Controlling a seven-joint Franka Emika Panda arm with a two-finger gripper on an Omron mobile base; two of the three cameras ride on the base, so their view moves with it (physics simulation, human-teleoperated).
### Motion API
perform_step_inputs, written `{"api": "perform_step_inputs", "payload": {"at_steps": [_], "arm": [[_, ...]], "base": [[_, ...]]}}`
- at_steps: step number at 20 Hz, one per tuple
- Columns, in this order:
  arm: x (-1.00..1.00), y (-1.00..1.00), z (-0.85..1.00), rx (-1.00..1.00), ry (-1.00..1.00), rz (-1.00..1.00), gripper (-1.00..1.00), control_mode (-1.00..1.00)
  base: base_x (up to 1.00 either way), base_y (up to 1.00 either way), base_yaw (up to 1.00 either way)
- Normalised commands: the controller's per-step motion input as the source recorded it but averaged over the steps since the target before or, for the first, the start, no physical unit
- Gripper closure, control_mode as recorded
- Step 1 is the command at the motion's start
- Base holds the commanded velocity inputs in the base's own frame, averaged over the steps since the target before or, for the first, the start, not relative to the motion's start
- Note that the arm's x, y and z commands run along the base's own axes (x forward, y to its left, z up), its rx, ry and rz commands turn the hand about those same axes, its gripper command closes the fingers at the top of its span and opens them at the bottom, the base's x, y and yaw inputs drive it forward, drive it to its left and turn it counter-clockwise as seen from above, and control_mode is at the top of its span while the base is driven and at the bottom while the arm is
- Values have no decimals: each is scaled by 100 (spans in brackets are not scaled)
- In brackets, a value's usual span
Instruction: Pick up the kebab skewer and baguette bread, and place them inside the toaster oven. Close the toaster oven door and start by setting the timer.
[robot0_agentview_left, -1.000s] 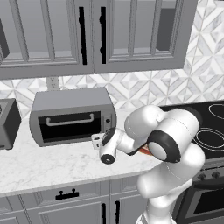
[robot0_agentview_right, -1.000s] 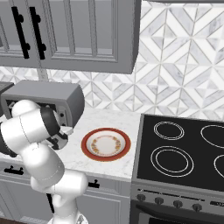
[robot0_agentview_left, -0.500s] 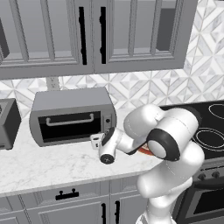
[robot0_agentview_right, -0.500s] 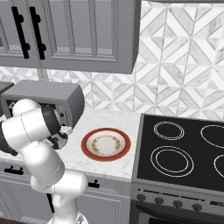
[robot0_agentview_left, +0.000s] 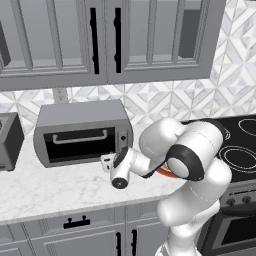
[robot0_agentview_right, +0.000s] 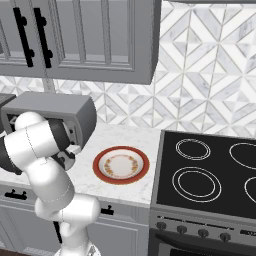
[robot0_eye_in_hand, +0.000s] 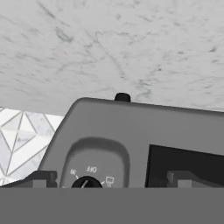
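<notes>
Hand view: "OFF" above knob (robot0_eye_in_hand: 86, 182)

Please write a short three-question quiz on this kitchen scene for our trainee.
1. True or false: the toaster oven door is shut.
2. What lies on the red-rimmed plate? A) a baguette B) a skewer C) nothing
3. Which toaster oven part does the gripper face, by the hand view?

Key: 1 true. 2 C. 3 The timer knob, between the open fingers.
</notes>
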Motion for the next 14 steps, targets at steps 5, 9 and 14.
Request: {"api": "perform_step_inputs", "payload": {"at_steps": [5, 9, 14], "arm": [[0, -4, 0, 0, -1, 0, -100, -100], [0, -7, 0, 0, -1, 1, -100, -100], [-1, -6, 0, 0, 0, 1, -100, -100]], "base": [[0, 0, 0], [0, 0, 0], [0, 0, 0]]}}
